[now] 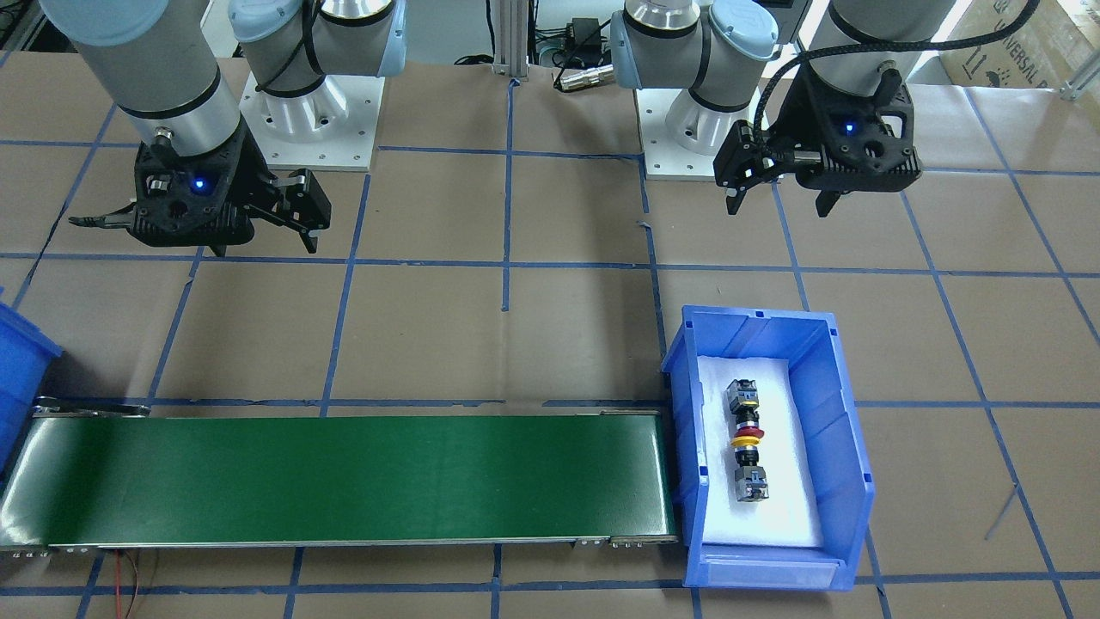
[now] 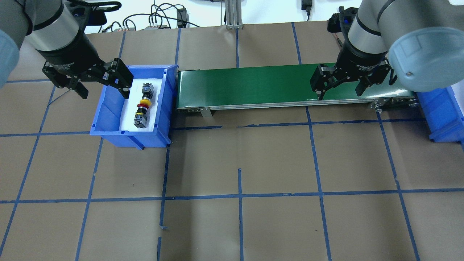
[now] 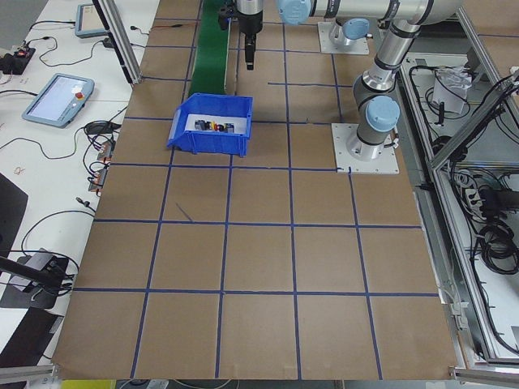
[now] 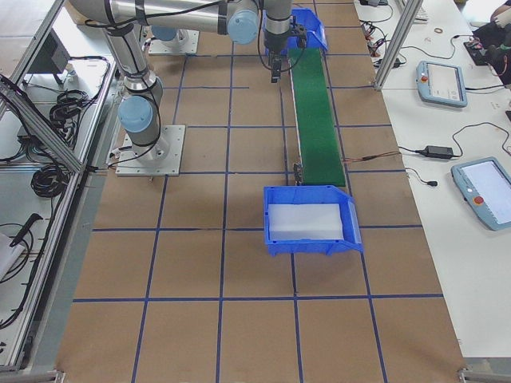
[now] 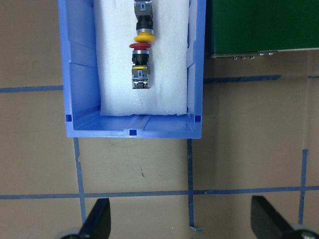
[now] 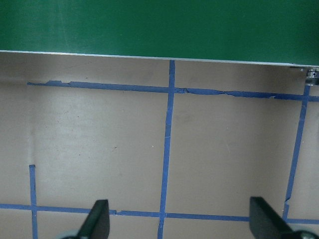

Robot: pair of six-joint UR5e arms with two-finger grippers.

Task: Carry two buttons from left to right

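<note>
The red button and the yellow button both lie in the bin on my left side, on its white pad. They sit cap to cap, touching, in one line. My main worry is that closing on one shoves or drags the other along. The round caps could also let a body roll out of a loose pinch. The bin's walls stand close beside the pad, so a wide-spread finger could clip one on the way down. My left gripper hangs empty, fingers apart, over the table just short of the bin. The right gripper, also spread and empty, hovers beside the near edge of the green belt, well apart from the buttons. By count: two buttons, two blue bins with the second bin at the belt's right end, one belt, two pads that I can see, and two grippers.
</note>
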